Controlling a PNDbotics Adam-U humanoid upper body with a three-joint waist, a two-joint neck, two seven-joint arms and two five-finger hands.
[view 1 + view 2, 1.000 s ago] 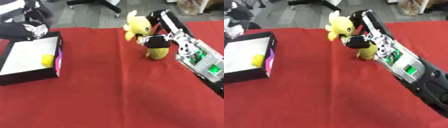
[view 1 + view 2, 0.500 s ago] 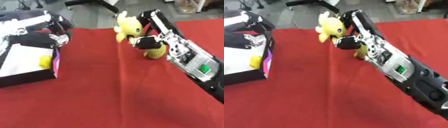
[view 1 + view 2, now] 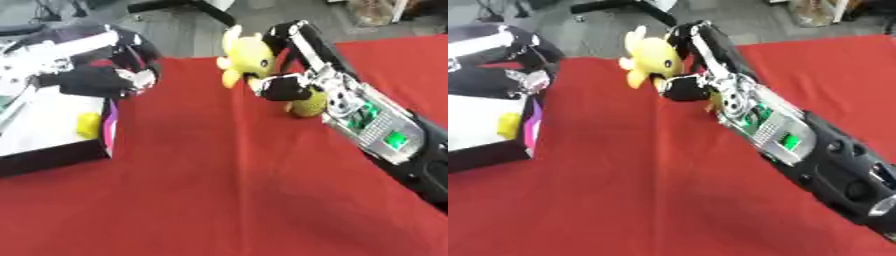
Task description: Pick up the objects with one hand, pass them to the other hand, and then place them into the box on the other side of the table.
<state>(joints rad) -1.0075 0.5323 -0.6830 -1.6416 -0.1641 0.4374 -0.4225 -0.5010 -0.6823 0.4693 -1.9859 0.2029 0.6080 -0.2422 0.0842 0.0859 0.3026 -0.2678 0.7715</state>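
A yellow plush toy is held above the far side of the red table, with my right hand shut on it, thumb below and fingers behind it. A small yellow-green object stands on the cloth beside that hand's wrist. My left hand, black on a white forearm, hovers over the right edge of the box at the left. The box has black walls, a white floor and a magenta side. A small yellow item lies inside it. A gap of red cloth separates the two hands.
The red cloth covers the table's near and middle parts. My right forearm crosses the right half diagonally. Beyond the far edge are a grey floor and black chair legs.
My right hand has carried the plush toy a little to the left. My left hand has come in from the left, over the box's right edge, closer to the toy.
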